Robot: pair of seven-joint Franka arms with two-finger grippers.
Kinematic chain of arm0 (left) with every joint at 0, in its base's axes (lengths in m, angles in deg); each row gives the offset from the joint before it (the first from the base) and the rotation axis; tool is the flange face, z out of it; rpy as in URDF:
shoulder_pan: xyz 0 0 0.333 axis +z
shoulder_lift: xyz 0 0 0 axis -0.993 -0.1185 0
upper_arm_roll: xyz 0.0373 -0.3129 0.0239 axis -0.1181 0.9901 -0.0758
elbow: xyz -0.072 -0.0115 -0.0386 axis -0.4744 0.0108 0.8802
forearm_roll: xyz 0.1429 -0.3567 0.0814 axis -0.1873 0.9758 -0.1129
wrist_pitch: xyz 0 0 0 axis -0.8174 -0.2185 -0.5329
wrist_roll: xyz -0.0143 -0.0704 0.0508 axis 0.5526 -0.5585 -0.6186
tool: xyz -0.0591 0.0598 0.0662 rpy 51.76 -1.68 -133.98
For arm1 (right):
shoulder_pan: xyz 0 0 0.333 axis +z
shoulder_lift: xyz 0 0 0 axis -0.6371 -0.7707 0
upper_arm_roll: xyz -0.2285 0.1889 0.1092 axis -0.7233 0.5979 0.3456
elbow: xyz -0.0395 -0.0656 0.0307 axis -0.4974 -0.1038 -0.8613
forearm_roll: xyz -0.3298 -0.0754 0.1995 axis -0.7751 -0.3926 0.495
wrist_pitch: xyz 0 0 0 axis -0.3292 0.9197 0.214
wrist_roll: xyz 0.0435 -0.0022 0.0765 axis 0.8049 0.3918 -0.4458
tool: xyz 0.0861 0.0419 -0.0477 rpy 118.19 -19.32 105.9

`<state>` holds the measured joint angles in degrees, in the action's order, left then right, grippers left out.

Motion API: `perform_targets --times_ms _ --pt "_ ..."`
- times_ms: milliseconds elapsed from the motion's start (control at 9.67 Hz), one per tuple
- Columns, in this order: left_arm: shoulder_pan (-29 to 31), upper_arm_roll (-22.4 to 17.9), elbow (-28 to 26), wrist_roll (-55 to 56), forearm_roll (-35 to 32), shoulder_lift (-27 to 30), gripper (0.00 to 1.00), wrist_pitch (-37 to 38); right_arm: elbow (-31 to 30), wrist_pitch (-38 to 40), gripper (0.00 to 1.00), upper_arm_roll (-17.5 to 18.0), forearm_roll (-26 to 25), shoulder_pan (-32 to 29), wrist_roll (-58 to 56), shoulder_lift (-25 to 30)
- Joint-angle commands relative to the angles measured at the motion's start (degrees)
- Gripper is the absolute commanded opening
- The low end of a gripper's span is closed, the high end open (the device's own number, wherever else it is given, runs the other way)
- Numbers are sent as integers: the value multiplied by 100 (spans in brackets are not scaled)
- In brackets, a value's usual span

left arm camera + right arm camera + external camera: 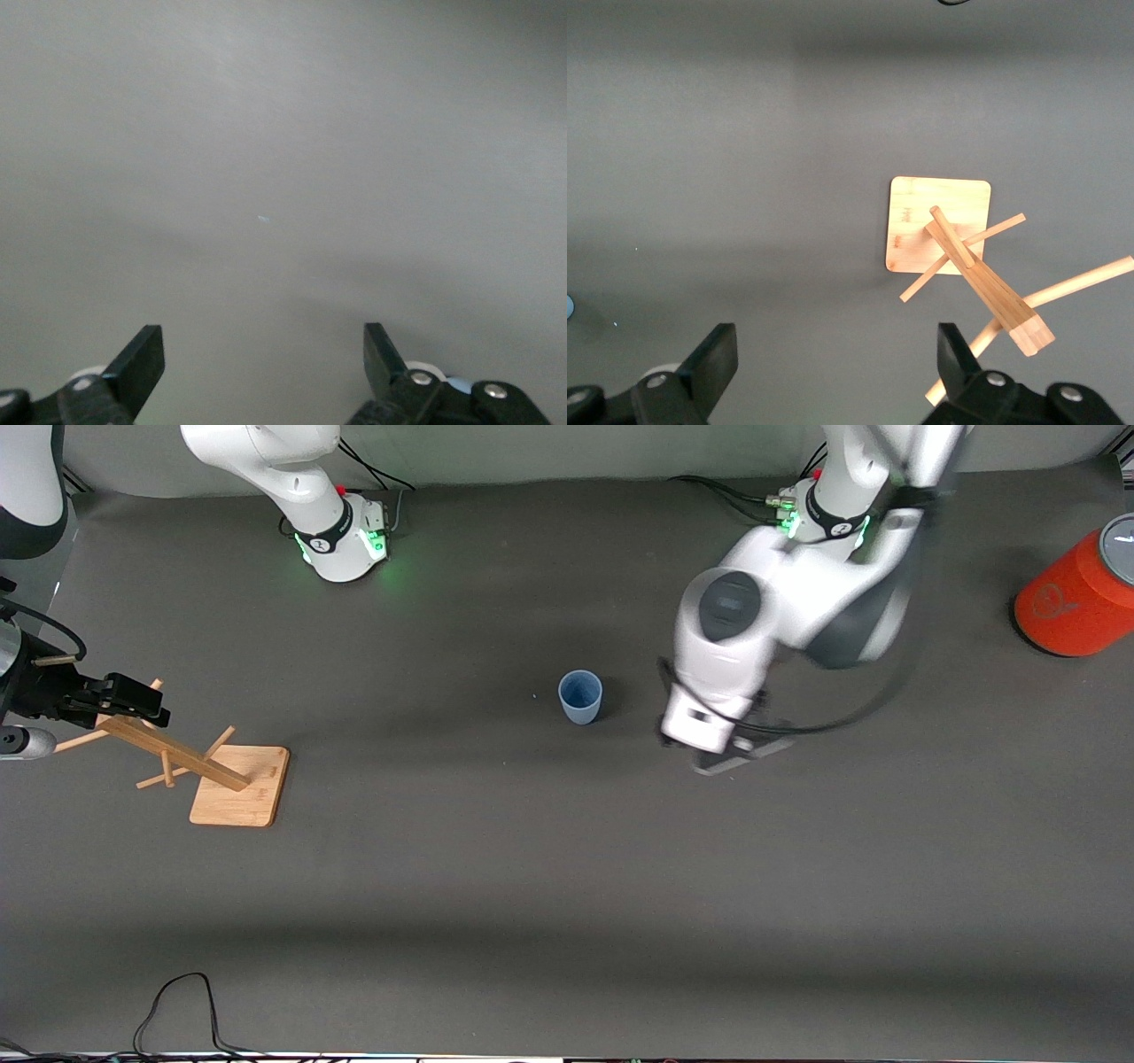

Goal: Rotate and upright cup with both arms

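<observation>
The pale blue cup (580,696) stands upright near the middle of the table, mouth up, with nothing touching it. My left gripper (740,757) hangs well above the table beside the cup, toward the left arm's end and apart from it. In the left wrist view the left gripper (263,341) is open, with only bare table between its fingers. My right gripper (146,700) waits at the right arm's end, over the wooden rack. In the right wrist view the right gripper (835,341) is open and holds nothing.
A wooden peg rack (241,784) on a square base stands at the right arm's end, also seen as the rack (939,226) under the right gripper. A large orange-red can (1076,593) lies at the left arm's end. A black cable (177,1001) loops at the table's front edge.
</observation>
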<state>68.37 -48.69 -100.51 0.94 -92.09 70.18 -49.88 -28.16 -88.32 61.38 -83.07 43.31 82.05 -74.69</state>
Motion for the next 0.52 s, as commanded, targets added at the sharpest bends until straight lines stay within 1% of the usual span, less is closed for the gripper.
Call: perform_targets --times_ms 0,103,207,310,414 --pt "1256 69 -109 -1920 476 684 100 667 38 21 100 -48 -62 32 -70 33" --pt "1802 69 -135 -2747 556 939 100 940 39 21 100 -57 -62 14 -69 42" --pt "2286 69 -214 -3347 644 1202 100 1065 39 21 100 -57 -62 14 -121 34" --pt "2543 60 -467 -3631 706 1544 100 1014 39 21 100 -48 -53 14 -131 -1" --pt "2781 60 -887 -4060 759 1922 100 813 39 12 100 -48 -53 23 -131 -10"
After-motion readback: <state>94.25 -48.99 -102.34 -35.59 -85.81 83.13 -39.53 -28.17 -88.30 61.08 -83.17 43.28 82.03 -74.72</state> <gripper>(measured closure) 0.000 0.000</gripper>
